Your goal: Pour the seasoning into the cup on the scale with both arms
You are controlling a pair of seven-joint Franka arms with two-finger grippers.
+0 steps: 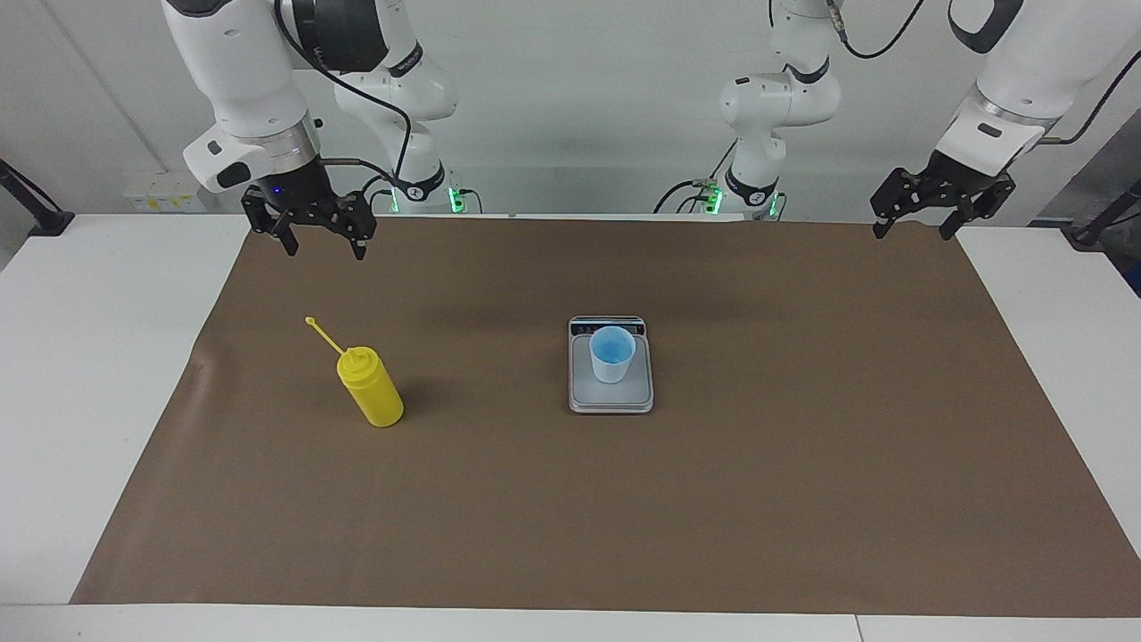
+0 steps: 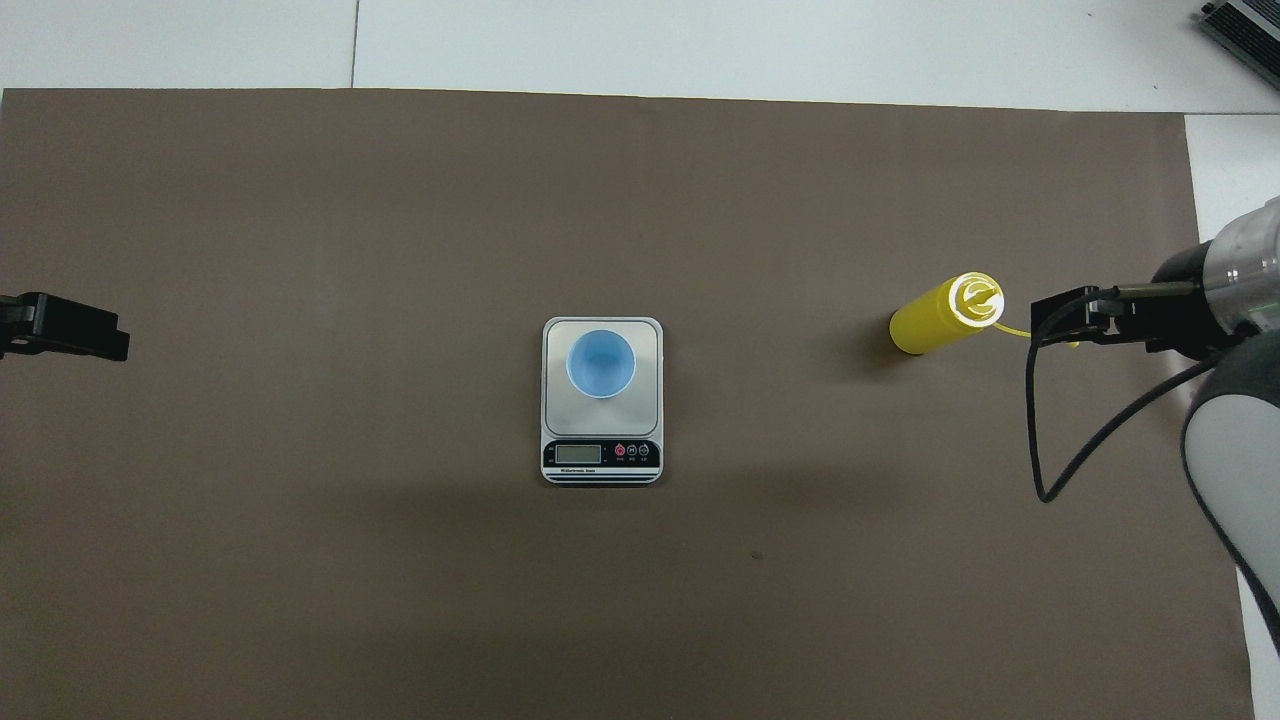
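The yellow seasoning bottle stands upright on the brown mat toward the right arm's end, its cap strap sticking out toward the robots. The light-blue cup stands upright on the silver-grey scale at the mat's middle, with the display end nearer the robots. My right gripper is open and empty, raised over the mat beside the bottle, not touching it. My left gripper is open and empty, raised over the mat's edge at the left arm's end, and waits.
A brown mat covers most of the white table. A black cable hangs from the right arm.
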